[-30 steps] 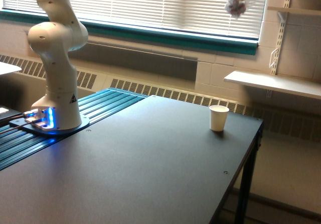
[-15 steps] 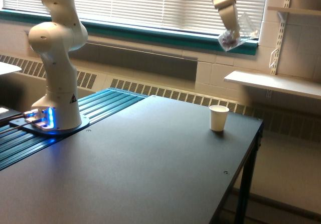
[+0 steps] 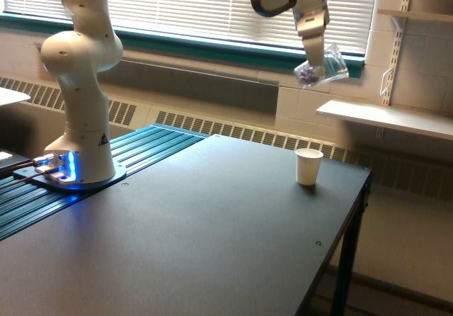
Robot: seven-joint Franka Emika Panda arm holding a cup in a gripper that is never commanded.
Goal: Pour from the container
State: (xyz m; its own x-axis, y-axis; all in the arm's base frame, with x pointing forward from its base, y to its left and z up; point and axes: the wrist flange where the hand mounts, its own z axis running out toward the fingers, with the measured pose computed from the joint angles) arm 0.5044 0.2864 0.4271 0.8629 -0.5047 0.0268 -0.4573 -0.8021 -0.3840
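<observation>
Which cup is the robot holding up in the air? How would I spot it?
Start at the big white robot arm and follow it to the top of the picture, then down to its fingers in front of the window blinds. There hangs the small clear plastic cup, tilted, with purplish bits inside. Unlike the opaque white paper cup standing on the dark table below, it is see-through and held in the air.

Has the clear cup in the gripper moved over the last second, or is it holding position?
Yes. The clear cup has come down from the top of the window blinds to sill height, drifting slightly toward the exterior view's left, nearer above the white paper cup.
</observation>
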